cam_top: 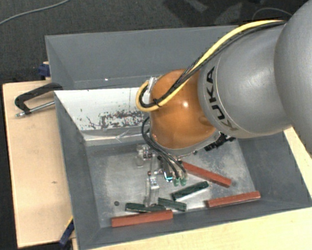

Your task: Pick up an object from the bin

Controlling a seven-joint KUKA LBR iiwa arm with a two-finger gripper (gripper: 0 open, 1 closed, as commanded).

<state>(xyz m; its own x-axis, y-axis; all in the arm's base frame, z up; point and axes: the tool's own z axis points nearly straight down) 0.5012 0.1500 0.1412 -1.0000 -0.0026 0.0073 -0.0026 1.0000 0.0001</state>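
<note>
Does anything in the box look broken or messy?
Nothing looks broken. The sticks just lie jumbled at the front of the bin: dark green sticks lie at odd angles near the gripper, and one red stick lies slanted while two others lie along the front wall.

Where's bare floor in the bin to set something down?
The left floor, between the left wall and the gripper, is nearly bare. A smaller patch lies right of the slanted red stick. Crowded: green sticks and red sticks along the front wall.

Red bars, dark green bars
</note>
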